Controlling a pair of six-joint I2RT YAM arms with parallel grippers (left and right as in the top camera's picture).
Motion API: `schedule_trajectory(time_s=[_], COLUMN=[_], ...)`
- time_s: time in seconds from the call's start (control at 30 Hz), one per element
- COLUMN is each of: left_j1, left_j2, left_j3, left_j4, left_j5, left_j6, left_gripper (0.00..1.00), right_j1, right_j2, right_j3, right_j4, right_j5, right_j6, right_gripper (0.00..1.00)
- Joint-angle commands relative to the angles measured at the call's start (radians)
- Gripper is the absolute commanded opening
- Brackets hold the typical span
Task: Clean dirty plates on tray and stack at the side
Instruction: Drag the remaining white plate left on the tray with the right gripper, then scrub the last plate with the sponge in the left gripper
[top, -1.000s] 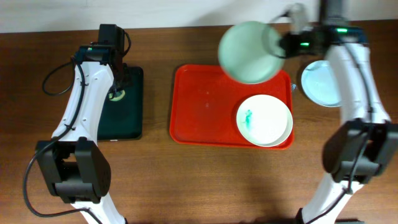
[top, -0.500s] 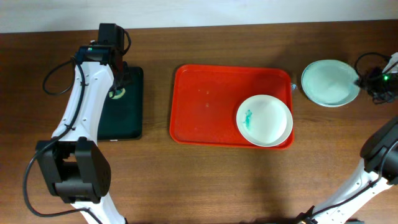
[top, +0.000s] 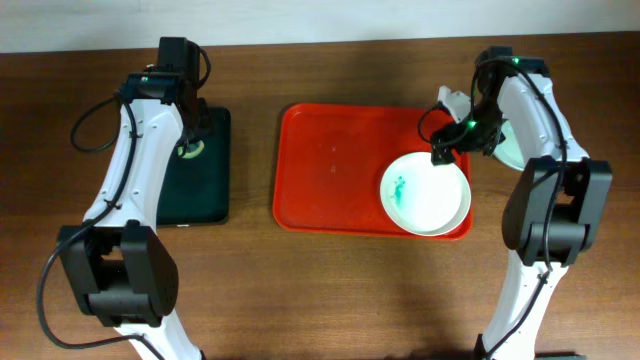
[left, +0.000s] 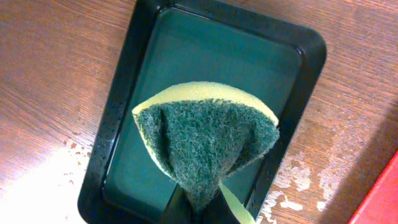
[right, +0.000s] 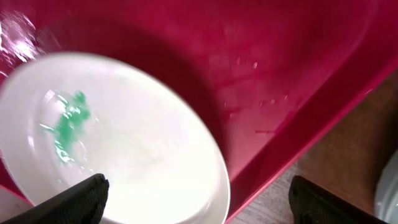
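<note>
A white plate (top: 425, 192) with a teal smear (right: 67, 124) lies in the right half of the red tray (top: 340, 170). My right gripper (top: 447, 145) hovers over that plate's far right rim. In the right wrist view it (right: 205, 205) stands open, one fingertip (right: 81, 199) over the plate and the other beyond the tray's rim, with nothing held. A pale mint plate (top: 507, 145) sits on the table right of the tray, mostly hidden by the right arm. My left gripper (left: 196, 208) is shut on a green and yellow sponge (left: 205, 140).
A black tray (left: 124, 118) lies on the wooden table left of the red tray, under the left gripper and sponge. The left arm reaches over it from the near side. The right arm crosses the table's right side.
My right gripper carried a mint plate from above the tray to the side, let it go there and opened. It has since swung back over the white plate. The left arm has not moved.
</note>
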Motion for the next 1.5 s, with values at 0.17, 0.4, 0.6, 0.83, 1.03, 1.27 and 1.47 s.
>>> schedule_trajectory(time_s=[0.17, 0.4, 0.6, 0.83, 1.03, 1.27, 1.47], left_j1=[0.001, 0.0, 0.0, 0.0, 0.0, -0.15, -0.298], left_j2=[0.002, 0.002, 0.002, 0.002, 0.002, 0.117, 0.253], left_j3=[-0.005, -0.005, -0.005, -0.005, -0.005, -0.005, -0.005], left_j4=[0.01, 0.009, 0.013, 0.013, 0.029, 0.162, 0.264], left_j5=[0.019, 0.019, 0.019, 0.019, 0.111, 0.378, 0.424], left_j6=[-0.013, -0.013, -0.013, -0.013, -0.013, -0.013, -0.08], left_gripper=[0.0, 0.0, 0.0, 0.0, 0.0, 0.0, 0.0], right_j1=[0.041, 0.087, 0.087, 0.087, 0.089, 0.273, 0.343], right_j2=[0.002, 0.002, 0.002, 0.002, 0.002, 0.002, 0.002], right_j3=[-0.147, -0.166, -0.293, -0.307, -0.307, -0.308, -0.308], right_j4=[0.011, -0.083, -0.083, 0.077, 0.336, 0.58, 0.669], right_j5=[0.029, 0.06, 0.056, 0.056, -0.002, -0.127, -0.124], right_j6=[0.032, 0.201, 0.257, 0.336, 0.533, 0.628, 0.777], right_gripper=[0.79, 0.64, 0.68, 0.2, 0.04, 0.04, 0.04])
